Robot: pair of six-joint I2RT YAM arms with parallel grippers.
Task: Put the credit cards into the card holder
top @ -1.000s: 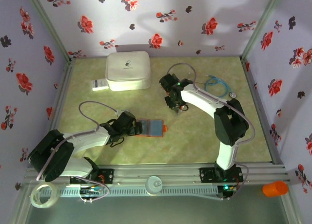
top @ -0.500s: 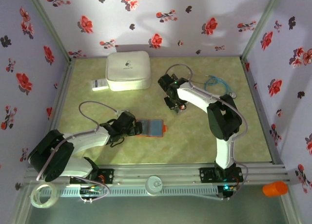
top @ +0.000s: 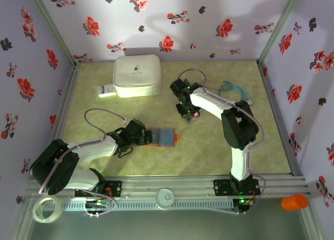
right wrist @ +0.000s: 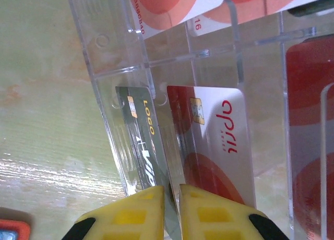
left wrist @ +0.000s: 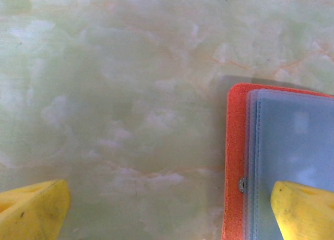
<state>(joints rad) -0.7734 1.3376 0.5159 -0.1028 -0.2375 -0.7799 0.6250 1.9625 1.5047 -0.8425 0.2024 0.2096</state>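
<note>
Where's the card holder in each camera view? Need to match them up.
Top external: card holder lies open, left of centre.
Left wrist: card holder against the right edge, orange-red border around a bluish inside.
Right wrist: probably the card holder, an orange-red sliver in the bottom-left corner.
Shared landmark: the green marbled table it lies on, seen in all three views.

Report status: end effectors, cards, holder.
Left end effector open, one finger over card holder. Right end effector pinching dark credit card in clear rack. White card alongside.
</note>
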